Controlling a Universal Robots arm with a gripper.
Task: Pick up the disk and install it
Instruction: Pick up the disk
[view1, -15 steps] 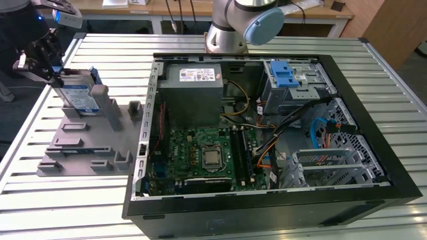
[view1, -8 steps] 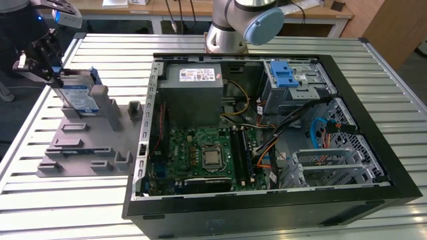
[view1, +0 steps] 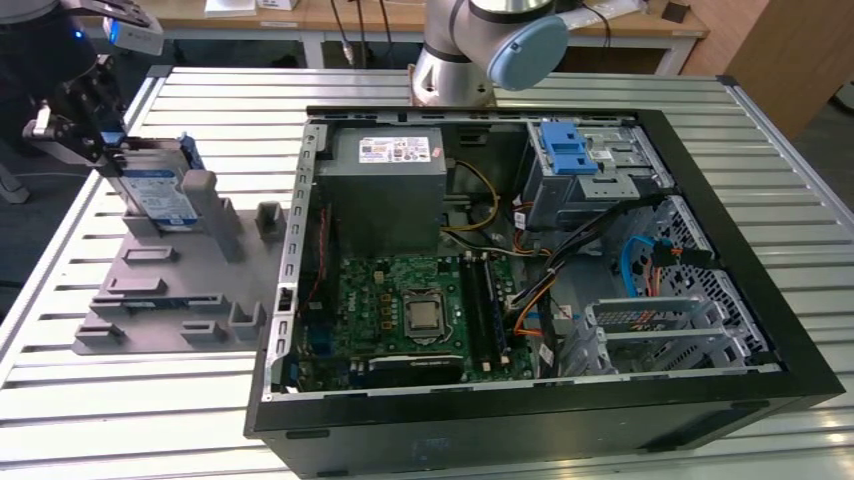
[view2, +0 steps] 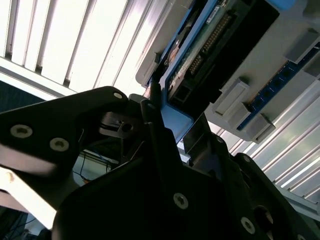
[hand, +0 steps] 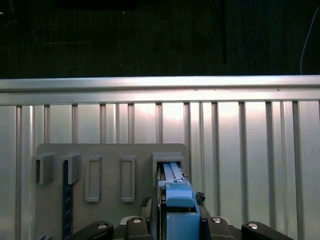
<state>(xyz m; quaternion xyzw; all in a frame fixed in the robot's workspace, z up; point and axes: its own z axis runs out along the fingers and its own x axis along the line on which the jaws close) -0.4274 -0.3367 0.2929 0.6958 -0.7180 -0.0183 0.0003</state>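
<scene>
Hand (view1: 107, 152): we see it set narrow, with the black metal fingers (view2: 156, 120) lying against the two flat faces of the disk at its upper edge. We judge it to be gripping.
Disk (view1: 154, 190): a flat silver slab with a white-and-blue label and blue plastic rails. It stands on edge between the hand's fingers and leans slightly, with its lower end in a slot of the holder.
Disk edge, in both wrist views (hand: 177, 200) (view2: 200, 55): we make out smooth blue plastic and a dark strip with rows of small contacts.
Holder (view1: 160, 290): matte grey plastic below the hand — a flat base with blocky upright posts and rectangular slots.
Worktop (view1: 134, 400): ribbed, shiny aluminium slats that run under the holder.
Computer case (view1: 534, 420): a black box lying open, well apart from the hand — inside are a green board, a grey metal box and loose cables.
</scene>
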